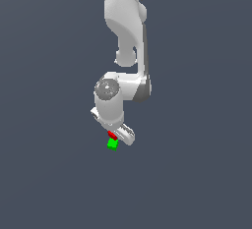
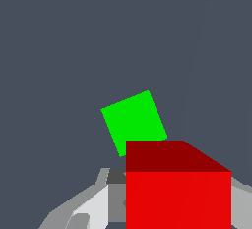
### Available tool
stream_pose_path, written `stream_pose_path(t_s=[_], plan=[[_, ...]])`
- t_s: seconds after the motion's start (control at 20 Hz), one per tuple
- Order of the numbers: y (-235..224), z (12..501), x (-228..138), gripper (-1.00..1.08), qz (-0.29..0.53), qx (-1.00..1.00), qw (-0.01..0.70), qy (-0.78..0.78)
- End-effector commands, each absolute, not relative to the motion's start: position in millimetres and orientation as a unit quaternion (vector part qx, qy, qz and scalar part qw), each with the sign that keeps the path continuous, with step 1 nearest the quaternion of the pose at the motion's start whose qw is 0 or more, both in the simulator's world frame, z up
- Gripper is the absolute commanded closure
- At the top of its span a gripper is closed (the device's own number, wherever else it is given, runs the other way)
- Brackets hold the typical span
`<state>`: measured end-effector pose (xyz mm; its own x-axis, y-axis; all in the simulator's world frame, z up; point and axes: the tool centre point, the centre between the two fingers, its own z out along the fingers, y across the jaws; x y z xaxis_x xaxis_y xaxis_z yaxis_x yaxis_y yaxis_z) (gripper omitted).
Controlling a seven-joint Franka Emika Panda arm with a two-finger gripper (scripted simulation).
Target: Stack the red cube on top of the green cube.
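Red cube (image 2: 178, 193) clamped between the fingers (image 2: 93, 206), lifted off the desk (image 1: 197, 174) and carried close over the green cube (image 1: 112, 144). Pickup done, transport nearly done. In the wrist view, green cube (image 2: 134, 121) lying partly beyond the red one, turned at an angle, so not yet squarely beneath. Left to do, by the look of it: centre over green, lower, release, withdraw.

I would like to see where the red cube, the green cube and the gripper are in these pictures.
red cube (image 2: 178, 198), wrist view, on its bright front face.
green cube (image 2: 133, 120), wrist view, on its visible top face.
gripper (image 1: 118, 134), exterior view, at the fingertips, where the red cube sits just above the green one.
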<state>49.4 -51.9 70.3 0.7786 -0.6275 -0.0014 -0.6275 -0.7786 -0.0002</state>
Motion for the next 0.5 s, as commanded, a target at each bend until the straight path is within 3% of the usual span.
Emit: stream_pose_path(t_s=[0.0,0.45], plan=[[-54.5,67.2,60.0,1.08,0.000,-0.943,0.001,0.333],[-59.5,60.7,79.2,1.08,0.000,-0.943,0.000,0.333]])
